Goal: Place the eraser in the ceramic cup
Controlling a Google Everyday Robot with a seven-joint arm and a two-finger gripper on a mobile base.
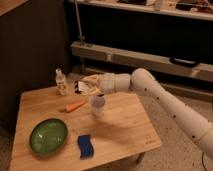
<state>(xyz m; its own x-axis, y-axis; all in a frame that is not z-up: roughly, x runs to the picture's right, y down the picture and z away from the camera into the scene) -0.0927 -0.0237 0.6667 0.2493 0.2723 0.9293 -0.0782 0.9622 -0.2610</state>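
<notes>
The eraser (81,86) is held clamped in the gripper (88,86), raised just above and left of the cup (98,104) on the table (125,125); release into the cup is left. A carrot (75,106), bottle (61,82), green bowl (48,135) and blue pad (85,146) are kept clear of the path.

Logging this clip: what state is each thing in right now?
gripper: above the table, just over the ceramic cup, shut on the eraser
eraser: held, off the table
ceramic cup: upright on table, below the gripper
green bowl: upright
clear bottle: standing
</notes>
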